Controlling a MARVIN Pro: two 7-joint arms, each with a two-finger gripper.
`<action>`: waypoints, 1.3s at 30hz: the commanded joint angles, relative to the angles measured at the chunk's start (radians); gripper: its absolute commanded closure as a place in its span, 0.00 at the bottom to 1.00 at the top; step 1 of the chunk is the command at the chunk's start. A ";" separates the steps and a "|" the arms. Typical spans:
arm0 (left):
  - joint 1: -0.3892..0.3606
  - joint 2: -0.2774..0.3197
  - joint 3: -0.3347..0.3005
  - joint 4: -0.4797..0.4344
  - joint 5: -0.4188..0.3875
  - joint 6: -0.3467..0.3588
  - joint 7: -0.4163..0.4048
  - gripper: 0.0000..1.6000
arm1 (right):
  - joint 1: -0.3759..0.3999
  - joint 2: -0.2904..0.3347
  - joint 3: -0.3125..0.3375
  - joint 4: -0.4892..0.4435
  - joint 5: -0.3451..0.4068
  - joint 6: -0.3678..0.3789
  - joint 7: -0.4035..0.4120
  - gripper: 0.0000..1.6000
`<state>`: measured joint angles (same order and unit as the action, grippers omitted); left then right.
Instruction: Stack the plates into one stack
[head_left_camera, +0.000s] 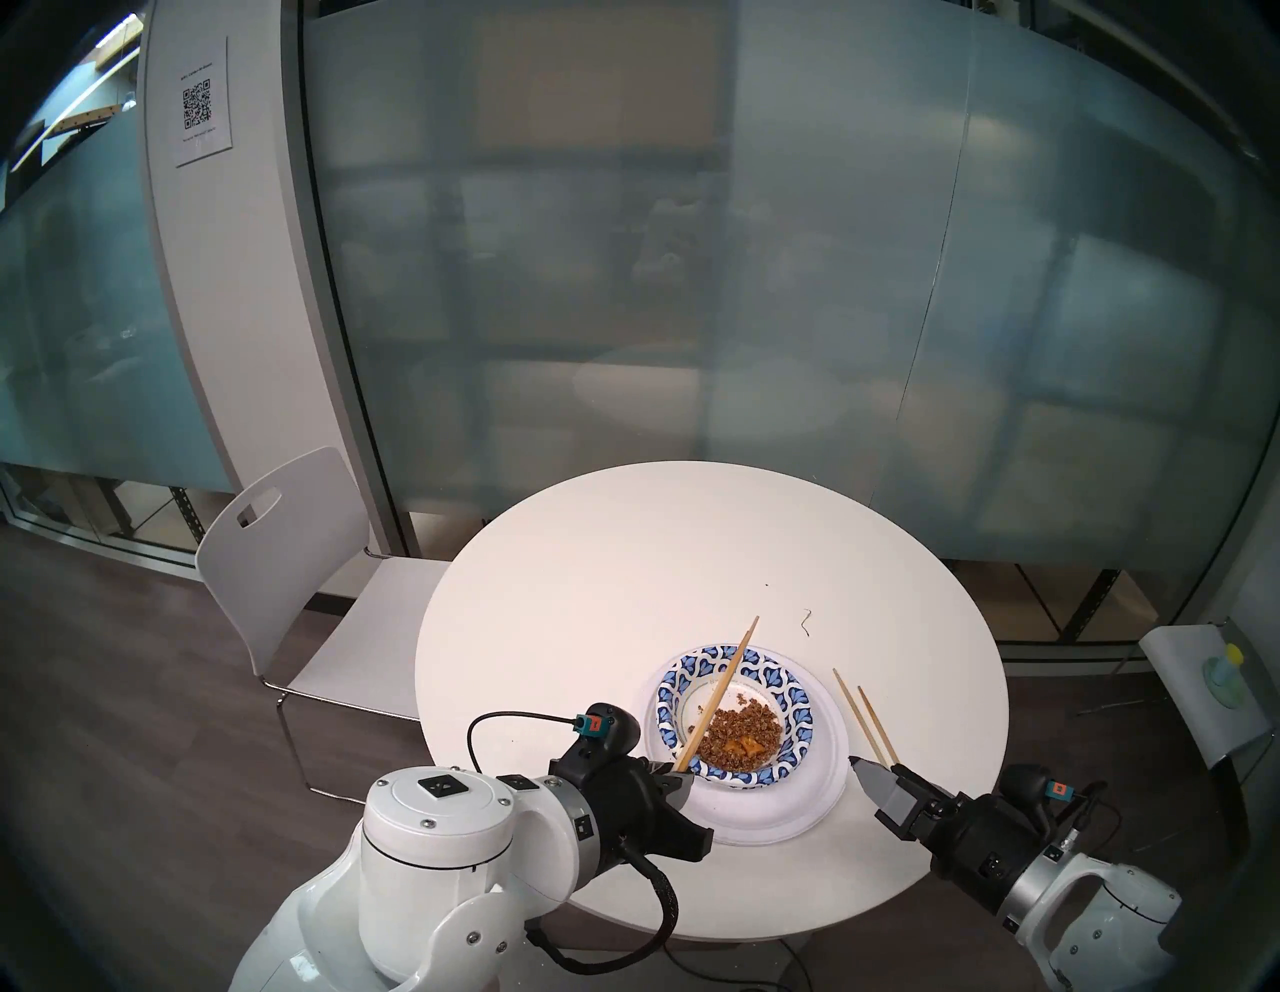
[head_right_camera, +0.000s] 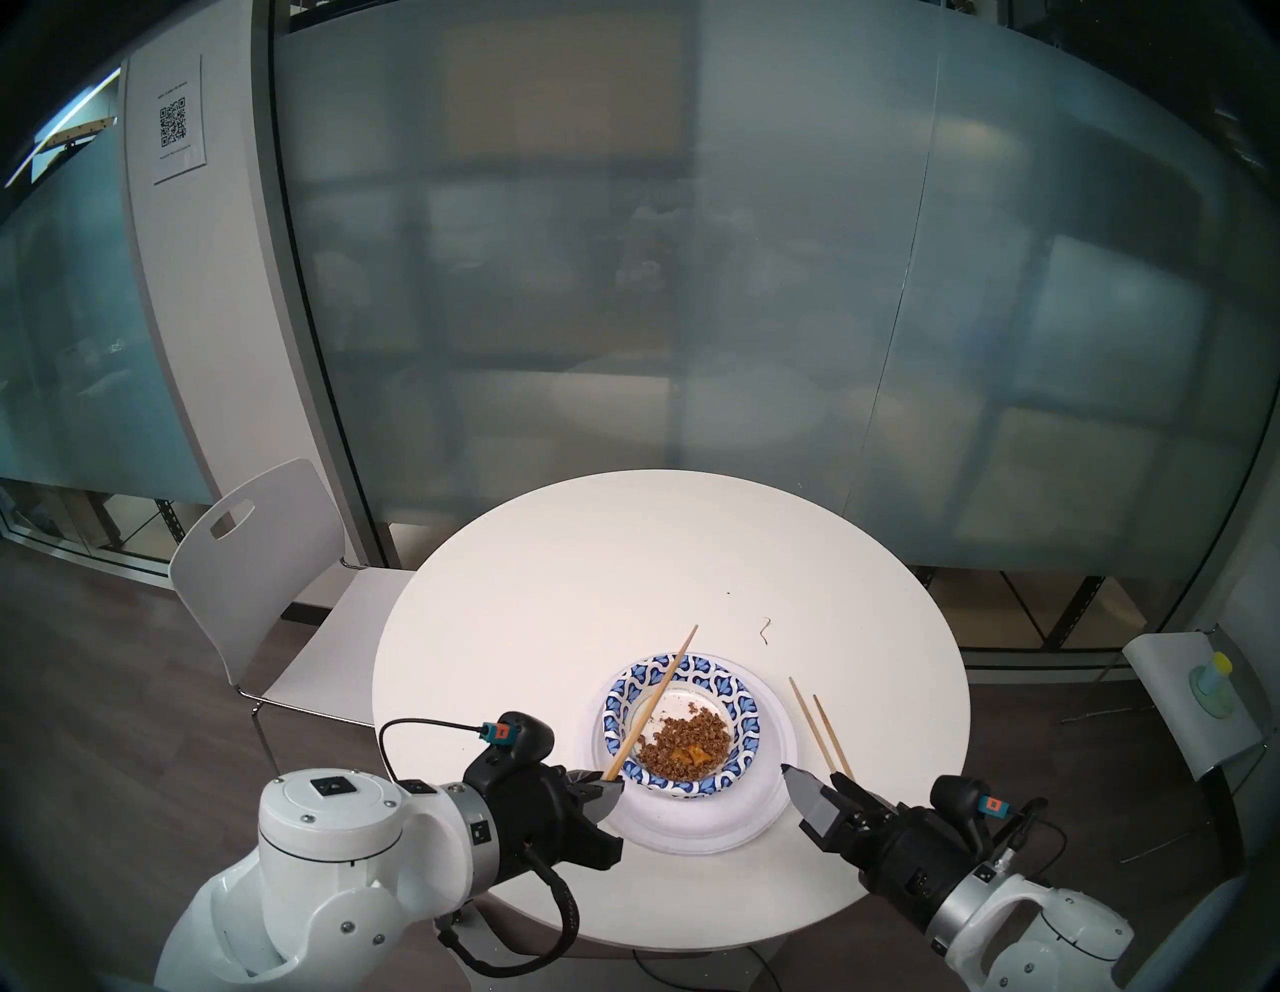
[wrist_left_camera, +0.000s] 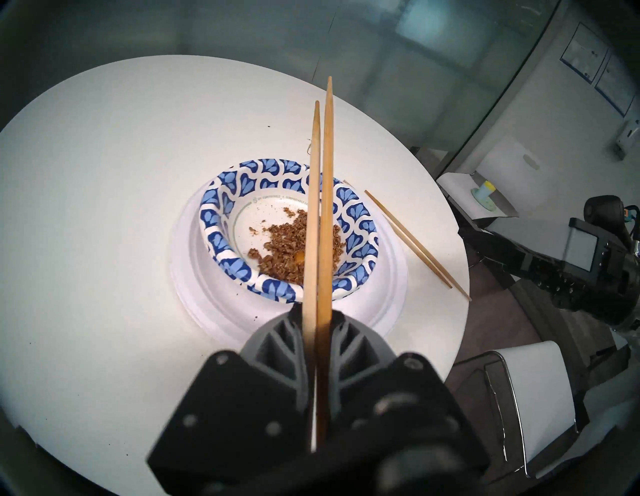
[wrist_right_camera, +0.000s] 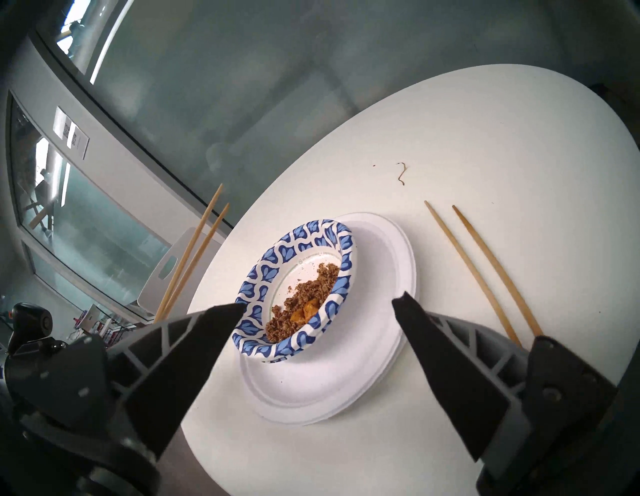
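Stack (head_left_camera: 751, 796) sits nr tabletop's (head_left_camera: 589, 589) front edge, blue-rimmed bowl (head_left_camera: 734, 720) w/ crumbs on top. Left gripper (wrist_left_camera: 317, 311) clamps chopstick pair (wrist_left_camera: 320, 207) over bowl; right gripper (wrist_right_camera: 317, 304) wide, empty. Risk: sticks swing low, catch rim, tip crumbs out.

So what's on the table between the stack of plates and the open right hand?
Only bare white table there: the right hand sits just off the white plates' rim. The loose chopsticks lie farther back. The head views show it best.
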<state>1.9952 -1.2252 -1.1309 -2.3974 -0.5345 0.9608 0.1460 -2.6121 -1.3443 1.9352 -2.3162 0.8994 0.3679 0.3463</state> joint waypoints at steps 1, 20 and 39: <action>-0.074 -0.022 0.040 0.017 0.017 -0.001 0.014 1.00 | -0.106 -0.099 0.007 0.003 -0.032 -0.107 0.070 0.00; -0.268 -0.084 0.155 0.171 0.051 -0.001 0.056 1.00 | -0.196 -0.246 0.019 0.060 -0.191 -0.401 0.284 0.00; -0.464 -0.145 0.269 0.365 0.059 -0.001 0.119 1.00 | -0.147 -0.348 0.045 0.239 -0.137 -0.713 0.517 0.00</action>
<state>1.6294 -1.3326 -0.8856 -2.0664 -0.4701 0.9614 0.2436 -2.7971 -1.6607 1.9838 -2.1210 0.7161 -0.2197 0.7834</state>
